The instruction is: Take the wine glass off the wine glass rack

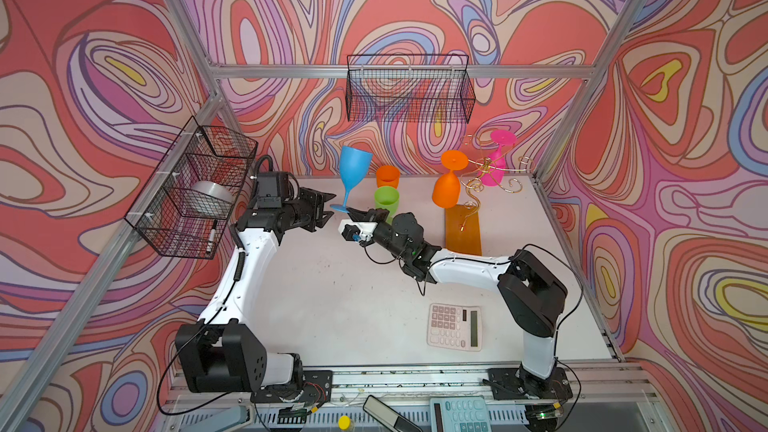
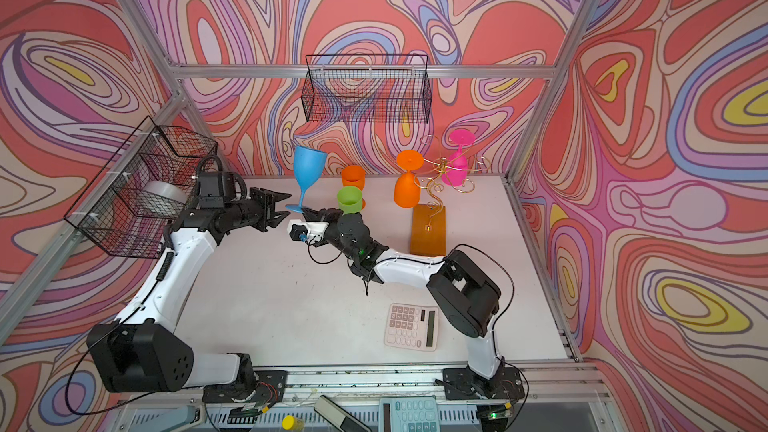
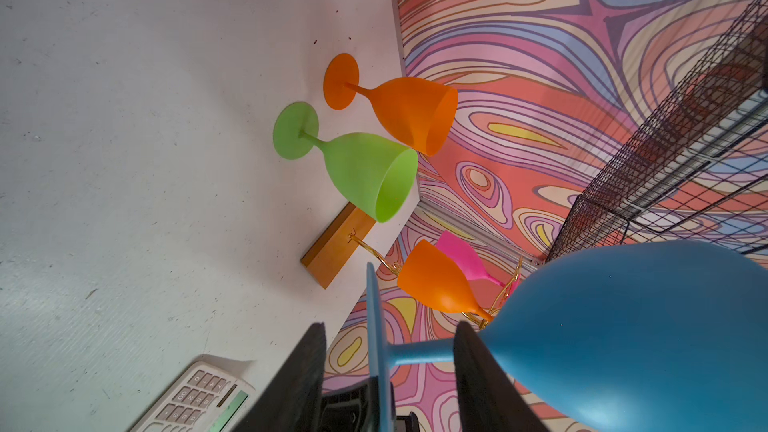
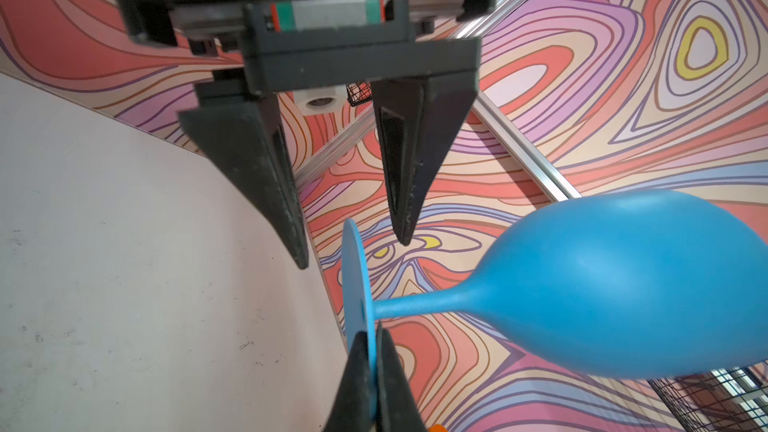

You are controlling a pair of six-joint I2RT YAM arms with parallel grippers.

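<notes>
Above table (image 1: 332, 305), right jaws grip blue glass (image 1: 354, 166) by foot, left jaws apart astride

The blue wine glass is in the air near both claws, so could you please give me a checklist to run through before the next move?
1. Grip: the right claw is shut on the foot of the blue wine glass: ok.
2. Receiver: the left claw is open, with its fingers either side of the foot's edge and not touching it: ok.
3. The glass is clear of the gold rack: ok.
4. The glass is bowl-up, leaning slightly: ok.
5. Gap between the right claw and the green glass behind it: cannot tell.
</notes>
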